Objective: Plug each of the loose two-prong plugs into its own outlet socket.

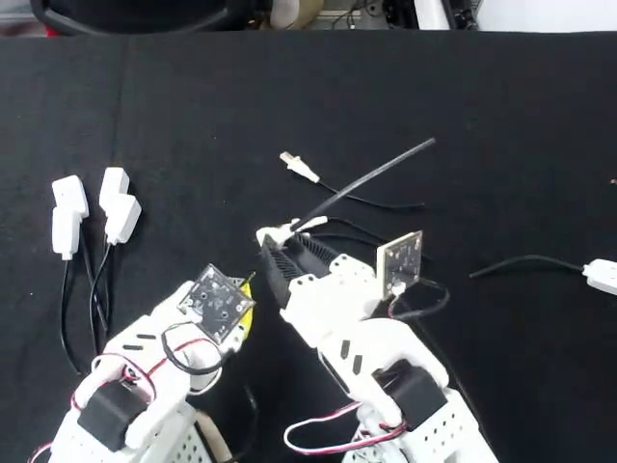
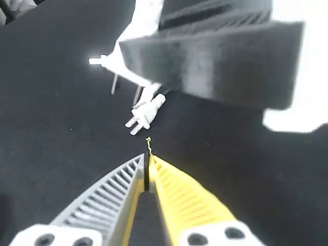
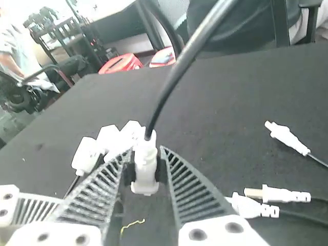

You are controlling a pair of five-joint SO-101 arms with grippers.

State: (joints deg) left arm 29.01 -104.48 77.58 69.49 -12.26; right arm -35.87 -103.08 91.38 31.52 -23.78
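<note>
No plug appeared seated in the white plastic outlet sockets (image 1: 122, 217): the right pincer (image 3: 145, 154) pinched one white two-prong plug (image 3: 145, 174), the left pincer (image 2: 147, 160) was pressed together, and other plugs (image 1: 301, 167) lay loose.

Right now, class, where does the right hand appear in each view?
High view: right hand at centre, tips on the white plug.
Left wrist view: the dark ribbed block beyond the yellow-fingered left hand.
Right wrist view: its two ribbed fingers clamping that plug.
Shared landmark: the black table.
</note>
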